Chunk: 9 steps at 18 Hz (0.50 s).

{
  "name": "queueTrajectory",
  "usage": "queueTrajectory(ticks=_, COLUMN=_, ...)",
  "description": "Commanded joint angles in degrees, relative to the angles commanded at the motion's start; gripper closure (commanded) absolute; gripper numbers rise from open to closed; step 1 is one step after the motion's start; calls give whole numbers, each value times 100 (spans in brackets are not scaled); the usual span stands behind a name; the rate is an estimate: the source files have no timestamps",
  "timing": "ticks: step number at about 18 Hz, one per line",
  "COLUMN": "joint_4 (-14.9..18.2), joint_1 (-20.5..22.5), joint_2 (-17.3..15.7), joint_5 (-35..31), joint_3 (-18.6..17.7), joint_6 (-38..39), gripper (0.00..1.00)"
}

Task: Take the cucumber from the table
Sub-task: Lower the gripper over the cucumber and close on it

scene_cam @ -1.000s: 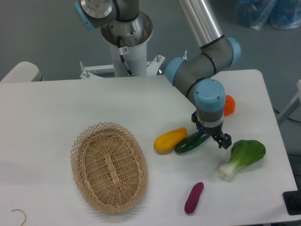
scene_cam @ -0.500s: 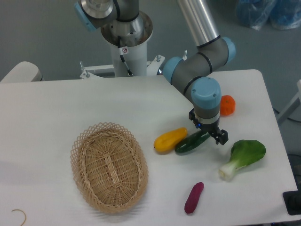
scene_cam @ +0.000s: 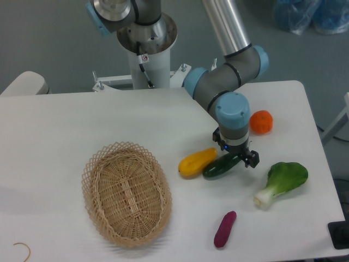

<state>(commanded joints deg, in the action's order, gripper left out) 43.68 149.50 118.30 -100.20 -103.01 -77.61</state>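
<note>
The cucumber point(scene_cam: 219, 166) is dark green and glossy and lies on the white table point(scene_cam: 65, 125), its left end touching a yellow vegetable point(scene_cam: 197, 161). My gripper point(scene_cam: 235, 154) points straight down over the cucumber's right end. Its jaws stand apart, one finger point(scene_cam: 252, 159) showing to the right of the cucumber and the other at the left of the wrist. The cucumber still rests on the table. I cannot tell whether the fingers touch it.
A wicker basket point(scene_cam: 126, 192) stands at the left. A bok choy point(scene_cam: 282, 182) lies right of the gripper, a purple eggplant point(scene_cam: 224, 228) near the front edge, and an orange fruit point(scene_cam: 261, 121) behind the wrist.
My gripper has moved left and slightly back, from beside the bok choy to over the cucumber's right end. The orange fruit is now fully uncovered. The vegetables have not moved.
</note>
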Motion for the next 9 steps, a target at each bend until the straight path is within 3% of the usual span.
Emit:
queueTrajectory(ticks=2, joint_4=0, joint_1=0, joint_2=0, joint_5=0, joint_3=26, joint_6=-9, gripper=0)
queueTrajectory(ticks=3, joint_4=0, joint_1=0, joint_2=9, joint_5=0, joint_3=52, joint_6=-9, gripper=7)
queueTrajectory(ticks=5, joint_4=9, joint_1=0, joint_2=9, joint_5=9, joint_3=53, joint_6=-18, gripper=37)
queueTrajectory(ticks=9, joint_4=9, joint_1=0, joint_2=9, joint_5=9, joint_3=88, joint_6=-79, gripper=62)
